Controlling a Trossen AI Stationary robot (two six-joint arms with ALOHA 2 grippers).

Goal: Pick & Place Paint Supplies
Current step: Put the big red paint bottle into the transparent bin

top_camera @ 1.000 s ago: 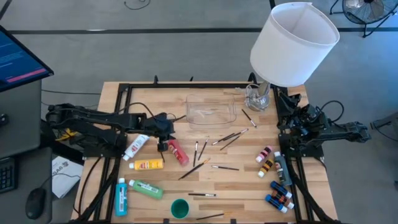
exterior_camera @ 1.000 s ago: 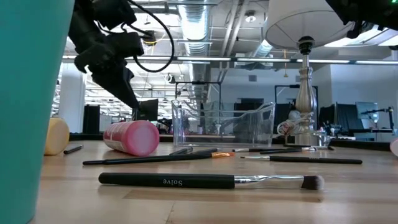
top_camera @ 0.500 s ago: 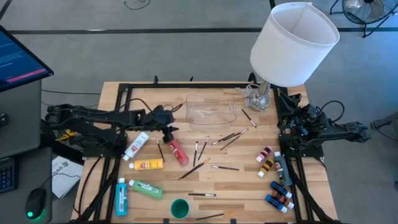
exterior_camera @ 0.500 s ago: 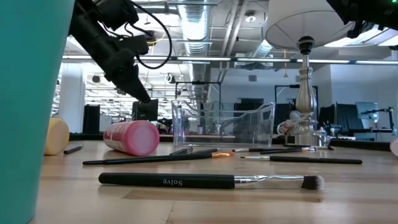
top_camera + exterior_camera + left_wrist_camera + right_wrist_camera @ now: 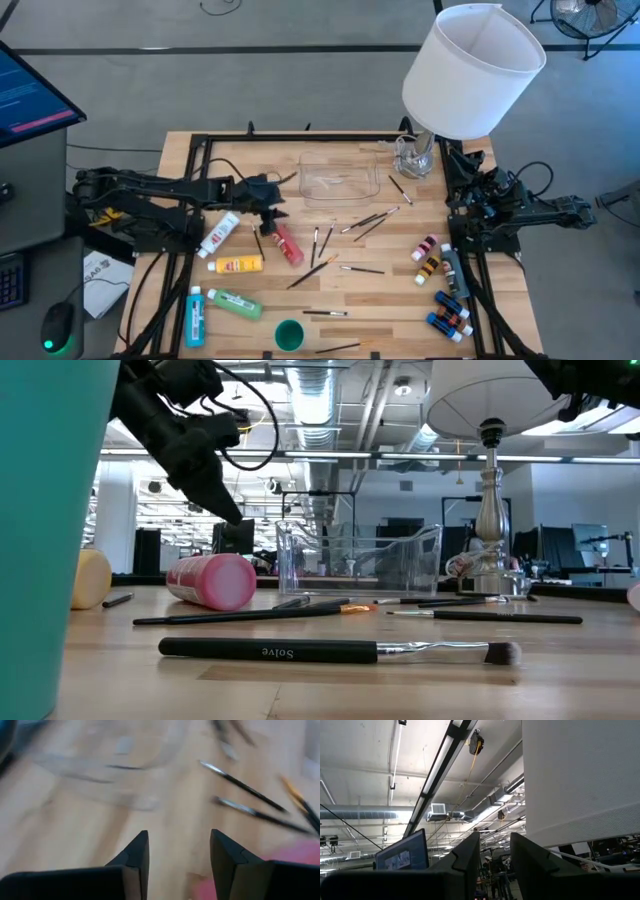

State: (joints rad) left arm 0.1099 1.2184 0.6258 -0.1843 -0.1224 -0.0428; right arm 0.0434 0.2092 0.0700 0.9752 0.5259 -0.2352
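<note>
the left gripper (image 5: 177,851) hovered with jaws parted and empty above the wooden counter (image 5: 390,290); motion blur smeared the thin dark-handled brushes (image 5: 243,784). the right gripper (image 5: 494,851), jaws apart and empty, faced the ceiling.

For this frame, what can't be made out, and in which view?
- Left wrist view: motion blur smears the brushes and the tray.
- Low view: the green cup fills one side and hides whatever lies behind it.
- Right wrist view: ceiling, lampshade, a monitor and room equipment; no table.
- High view: bottle labels too small to read.
</note>
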